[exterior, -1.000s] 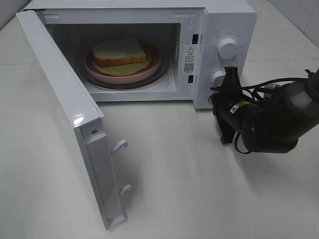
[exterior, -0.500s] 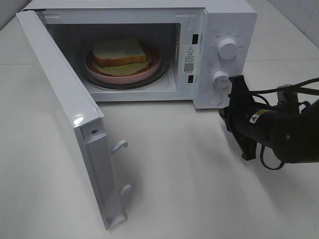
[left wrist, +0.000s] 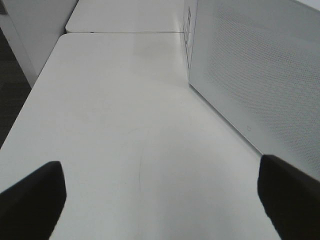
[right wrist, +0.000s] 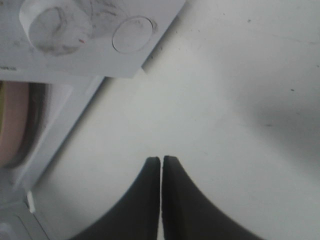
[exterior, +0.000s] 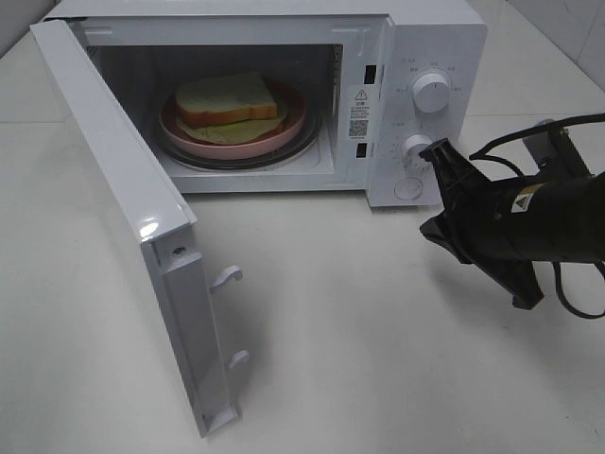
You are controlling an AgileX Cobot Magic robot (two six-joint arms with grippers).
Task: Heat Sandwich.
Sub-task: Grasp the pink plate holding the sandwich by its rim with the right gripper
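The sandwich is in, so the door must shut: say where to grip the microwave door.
Probably the free edge of the door, by the latch hooks, approached from its outer face: it stands swung wide at the left of the microwave, and the open left claw sits on that side.

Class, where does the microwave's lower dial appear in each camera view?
Exterior high: lower dial on the microwave front, just left of the right gripper.
Left wrist: not in it.
Right wrist: lower dial beside the round button, beyond the shut jaws.
Shared landmark: the white table.
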